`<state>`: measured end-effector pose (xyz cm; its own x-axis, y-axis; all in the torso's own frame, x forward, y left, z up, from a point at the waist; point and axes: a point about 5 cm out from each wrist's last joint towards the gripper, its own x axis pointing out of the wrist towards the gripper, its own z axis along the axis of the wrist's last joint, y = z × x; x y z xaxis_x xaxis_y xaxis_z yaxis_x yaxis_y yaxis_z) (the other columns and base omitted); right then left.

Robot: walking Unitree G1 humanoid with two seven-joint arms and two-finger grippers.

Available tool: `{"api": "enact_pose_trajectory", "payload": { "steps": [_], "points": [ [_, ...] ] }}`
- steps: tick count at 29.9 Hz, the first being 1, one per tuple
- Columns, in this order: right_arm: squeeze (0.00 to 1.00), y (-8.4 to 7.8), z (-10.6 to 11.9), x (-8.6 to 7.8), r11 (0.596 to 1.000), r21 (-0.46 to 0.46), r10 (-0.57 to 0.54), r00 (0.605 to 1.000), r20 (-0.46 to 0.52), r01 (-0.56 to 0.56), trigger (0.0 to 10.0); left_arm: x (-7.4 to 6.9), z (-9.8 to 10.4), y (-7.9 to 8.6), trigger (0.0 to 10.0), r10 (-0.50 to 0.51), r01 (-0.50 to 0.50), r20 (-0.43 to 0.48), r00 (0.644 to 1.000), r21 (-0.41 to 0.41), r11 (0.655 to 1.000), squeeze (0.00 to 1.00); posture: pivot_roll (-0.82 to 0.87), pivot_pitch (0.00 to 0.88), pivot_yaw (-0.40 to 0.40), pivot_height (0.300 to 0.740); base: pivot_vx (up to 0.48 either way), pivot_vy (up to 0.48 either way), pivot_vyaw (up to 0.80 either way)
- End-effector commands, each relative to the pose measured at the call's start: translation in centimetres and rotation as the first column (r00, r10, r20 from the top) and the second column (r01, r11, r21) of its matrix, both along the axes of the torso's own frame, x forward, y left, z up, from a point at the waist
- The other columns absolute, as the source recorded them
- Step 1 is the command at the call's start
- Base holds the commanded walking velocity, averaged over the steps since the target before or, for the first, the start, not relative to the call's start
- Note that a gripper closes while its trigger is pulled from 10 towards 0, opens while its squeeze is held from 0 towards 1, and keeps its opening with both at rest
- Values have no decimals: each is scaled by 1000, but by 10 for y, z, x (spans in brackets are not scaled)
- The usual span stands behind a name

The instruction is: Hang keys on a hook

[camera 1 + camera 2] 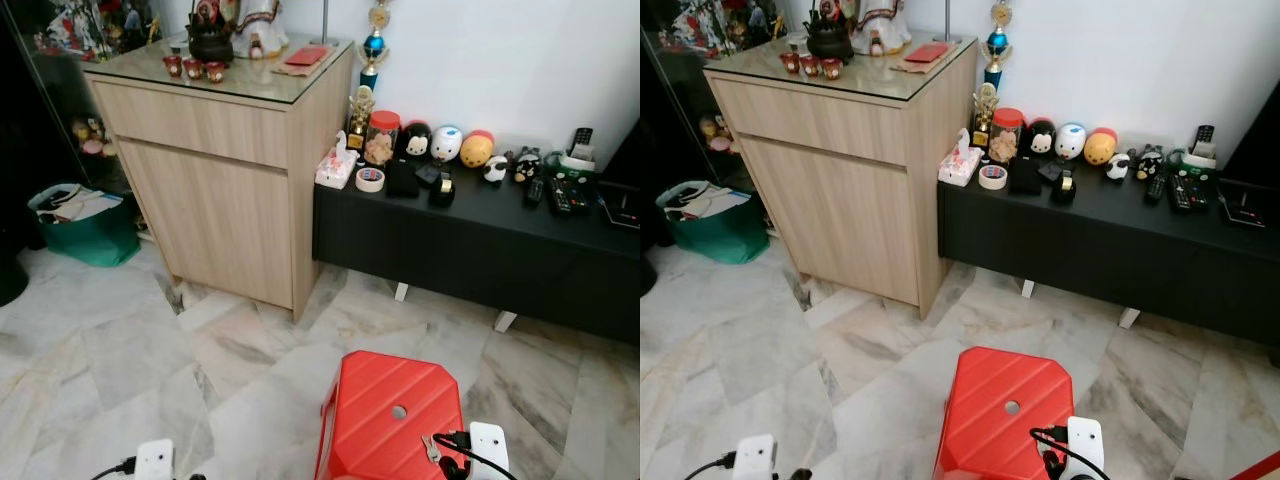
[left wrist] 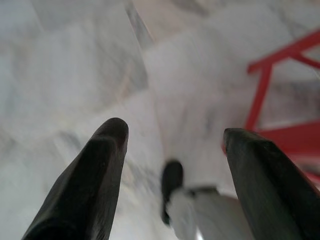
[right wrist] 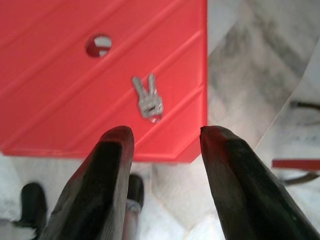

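At the far left a green bag [image 1: 78,228] sits on the marble floor [image 1: 120,350] beside a tall wooden cabinet [image 1: 225,170], whose glass top carries small red cups [image 1: 193,68] and a dark pot [image 1: 210,42]. Near the left edge, the left gripper [image 2: 172,145] hangs over bare floor, its two black fingers [image 2: 95,170] spread well apart and holding nothing. Right of the cabinet runs a low black bench [image 1: 480,235] along the white wall, crowded with a roll of tape [image 1: 370,179], a jar [image 1: 381,137], little round figurines [image 1: 447,143] and remote controls [image 1: 560,190]. Closer in, right of centre, stands a red plastic stool [image 1: 392,415] with a round hole in its seat. A pair of silver keys [image 3: 147,98] lies flat on that seat, towards its near right corner. Just above the corner, the right gripper [image 3: 167,140] hovers with its fingers [image 3: 112,165] parted, not touching the keys.
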<state>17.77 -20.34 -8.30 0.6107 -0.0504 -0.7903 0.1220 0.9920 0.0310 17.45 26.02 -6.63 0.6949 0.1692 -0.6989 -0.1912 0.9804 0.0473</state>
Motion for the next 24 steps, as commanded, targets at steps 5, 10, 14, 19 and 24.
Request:
{"api": "enact_pose_trajectory", "payload": {
  "steps": [5, 10, 14, 19, 24],
  "points": [
    [0, -4, 9, 10, 999, -48, 18, 992, 121, -12, 10000, 44, 33, 6, 10000, -75, 65, 214, 974, 54, 996, 0, 82, 0, -59, 740, 0, 0, 0],
    [0, 6, 69, 92, 994, -99, 92, 891, 445, -53, 10000, 92, 83, -9, 10000, -190, 148, 504, 843, 122, 981, 0, 69, 0, -54, 740, 0, 0, 0],
    [0, 13, 80, 101, 985, -132, 168, 836, 523, -115, 10000, 95, 94, -24, 10000, -266, 208, 574, 775, 166, 964, 0, 79, 0, -59, 740, 0, 0, 0],
    [0, 15, 92, 104, 989, -95, 144, 782, 606, -109, 10000, 88, 107, -32, 10000, -285, 220, 652, 703, 182, 958, 0, 105, 0, -85, 740, 0, 0, 0],
    [0, 13, 99, 95, 990, -106, 142, 725, 674, -95, 10000, 81, 125, -38, 10000, -260, 192, 716, 648, 176, 965, 0, 135, 0, -107, 740, 0, 0, 0]
  ]
}}
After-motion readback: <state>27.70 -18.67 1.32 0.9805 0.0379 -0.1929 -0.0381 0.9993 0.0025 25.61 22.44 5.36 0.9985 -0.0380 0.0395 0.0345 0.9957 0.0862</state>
